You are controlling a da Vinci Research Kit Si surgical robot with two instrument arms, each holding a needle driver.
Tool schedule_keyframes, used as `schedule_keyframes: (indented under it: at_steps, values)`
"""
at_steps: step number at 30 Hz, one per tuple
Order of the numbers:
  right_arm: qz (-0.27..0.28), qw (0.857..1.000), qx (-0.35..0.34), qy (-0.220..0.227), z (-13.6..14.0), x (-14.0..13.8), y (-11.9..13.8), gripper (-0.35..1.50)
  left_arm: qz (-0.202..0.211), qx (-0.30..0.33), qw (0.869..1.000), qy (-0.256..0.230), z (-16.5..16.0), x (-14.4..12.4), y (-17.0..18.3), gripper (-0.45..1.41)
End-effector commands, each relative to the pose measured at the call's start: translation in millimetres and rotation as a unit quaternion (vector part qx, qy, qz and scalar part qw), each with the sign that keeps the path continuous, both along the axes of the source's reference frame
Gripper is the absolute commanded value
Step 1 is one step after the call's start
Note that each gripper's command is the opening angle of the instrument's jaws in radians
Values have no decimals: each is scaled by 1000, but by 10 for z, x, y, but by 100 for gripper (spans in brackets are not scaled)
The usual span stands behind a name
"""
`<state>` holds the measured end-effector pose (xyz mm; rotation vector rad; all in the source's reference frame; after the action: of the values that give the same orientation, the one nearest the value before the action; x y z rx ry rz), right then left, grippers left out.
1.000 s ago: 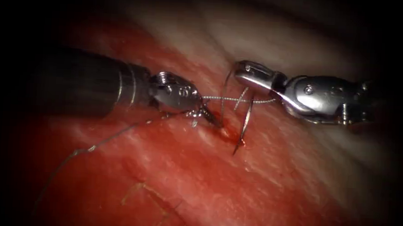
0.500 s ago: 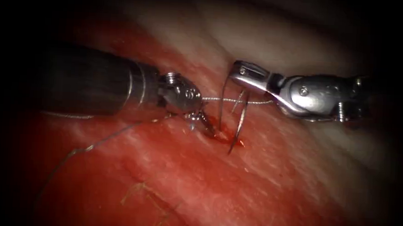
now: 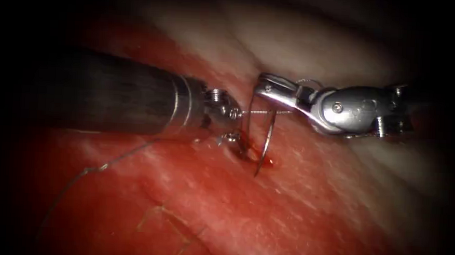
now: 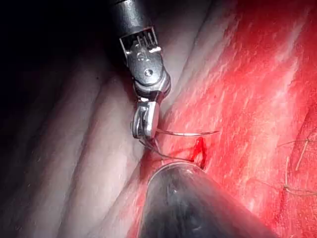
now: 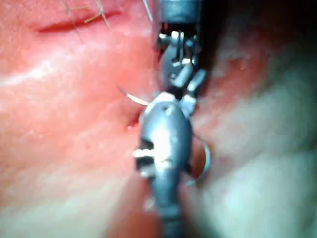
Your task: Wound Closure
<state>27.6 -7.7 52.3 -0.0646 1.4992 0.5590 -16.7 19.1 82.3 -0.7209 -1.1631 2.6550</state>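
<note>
My left tool presses its tips into the tissue at the cut; I cannot tell their grip. The needle is held above the cut, my right tool clamped on its upper end, thread trailing left.

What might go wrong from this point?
Right tool grips the needle near one end, its curve passing above the tissue at the red fluid: it may twist and tear tissue. Thread crosses the needle and may snag. Left tool sits tight against that spot; what it holds is unclear.
</note>
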Motion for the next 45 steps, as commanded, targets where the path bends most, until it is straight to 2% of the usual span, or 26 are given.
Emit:
schedule_keyframes:
  at_steps: [1, 7, 11, 14, 18, 21, 22, 26, 33, 45]
  values:
    - [-1, 1000, 0, 1, 5, 7, -7, -35, 0, 2, 1000, 1, 7, -5, -2, -45]
    - [-1, 1000, 1, 1, 5, 6, -6, -35, 20, -1, 1000, 23, 14, -6, -5, -45]
    - [-1, 1000, 1, 1, 6, 6, -5, -35, 38, 29, 999, 21, 13, 0, -7, -45]
    - [1, 1000, -3, 2, 8, 5, -3, -35, 59, 55, 997, 13, 12, 4, -7, -32]
    - [4, 1000, -13, -6, 11, 4, 0, -35, 75, 65, 995, 10, 12, 6, -8, -23]
    - [7, 1000, -26, -14, 17, 3, 5, -35, 83, 68, 994, 5, 11, 6, -7, -6]
    - [9, 999, -32, -18, 23, 2, 8, -35, 86, 68, 994, 2, 11, 6, -6, 5]
    - [10, 998, -46, -28, 32, 5, 11, -35, 87, 72, 994, 3, 10, 8, -2, 14]
    - [8, 997, -71, -40, 46, 15, 3, -35, 88, 78, 993, 3, 5, 11, 3, 17]
    - [-14, 989, -130, -75, 66, 15, -17, -35, 87, 77, 993, 9, -1, 16, 3, 17]
